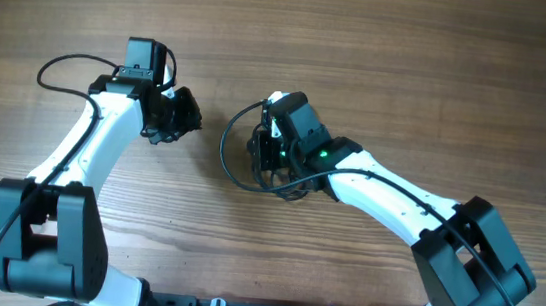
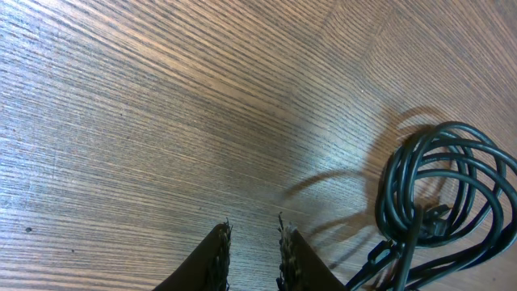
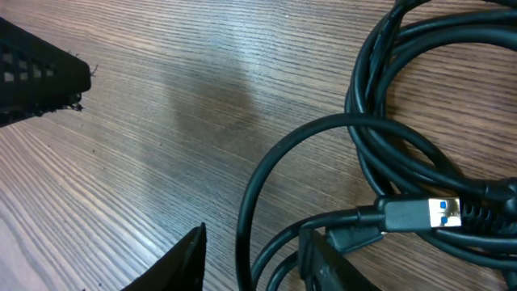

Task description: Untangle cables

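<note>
Lying on the wood table [image 1: 412, 66], the cables [image 1: 235, 159] are seen as a bunch of loose, overlapping black loops near the centre, approx. under the R gripper [image 3: 255, 231]. Some strands arch up off the wood.

R gripper: its fingers are held apart, w/ three strands running through the gap between them. No pinch on any strand can be made out, so nothing is gripped. In the R wrist view, a USB plug [image 3: 424, 212] w/ a blue insert is seen just right of the fingers, lying across thicker coils. More coils are stacked at the top right of that view.

L gripper [image 2: 252, 230]: it is placed left of the bunch, apart from it and low over bare table. Its fingers are parted only slightly, w/ nothing between them. In the L wrist view the coils are seen at the far right, w/ shadows cast toward the fingers.
</note>
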Available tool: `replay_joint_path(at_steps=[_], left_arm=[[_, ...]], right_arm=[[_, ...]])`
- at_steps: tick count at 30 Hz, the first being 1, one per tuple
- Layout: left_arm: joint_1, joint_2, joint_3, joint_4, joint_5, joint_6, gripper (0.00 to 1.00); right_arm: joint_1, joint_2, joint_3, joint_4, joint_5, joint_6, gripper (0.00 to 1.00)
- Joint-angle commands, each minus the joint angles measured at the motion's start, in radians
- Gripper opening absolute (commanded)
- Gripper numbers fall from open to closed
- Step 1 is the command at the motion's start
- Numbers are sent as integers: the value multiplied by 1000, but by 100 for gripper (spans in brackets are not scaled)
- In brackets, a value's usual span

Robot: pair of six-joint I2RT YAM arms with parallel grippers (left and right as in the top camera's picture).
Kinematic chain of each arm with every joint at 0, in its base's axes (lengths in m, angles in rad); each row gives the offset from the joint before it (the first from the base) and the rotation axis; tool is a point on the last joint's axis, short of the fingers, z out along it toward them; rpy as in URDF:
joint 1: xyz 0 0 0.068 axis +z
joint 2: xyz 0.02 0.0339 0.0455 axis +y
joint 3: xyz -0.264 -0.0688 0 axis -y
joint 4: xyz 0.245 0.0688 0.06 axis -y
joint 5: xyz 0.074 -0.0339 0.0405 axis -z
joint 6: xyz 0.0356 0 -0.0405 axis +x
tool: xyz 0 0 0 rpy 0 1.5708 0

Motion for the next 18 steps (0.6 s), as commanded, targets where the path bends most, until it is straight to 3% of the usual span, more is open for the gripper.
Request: replay_joint_path(at_steps=[1, 4, 12, 18], left_arm=[[2, 12, -8, 0, -10, -6, 24], [2, 12, -8, -1, -10, -6, 24], [2, 12, -8, -3, -10, -6, 25], [2, 12, -8, -3, -10, -6, 25]], right_arm=[[2, 27, -3, 5, -16, -2, 30], [1, 27, -3, 7, -21, -2, 20], [1, 29, -3, -4, -21, 49, 26], [10, 61, -3, -14, -26, 82, 23]])
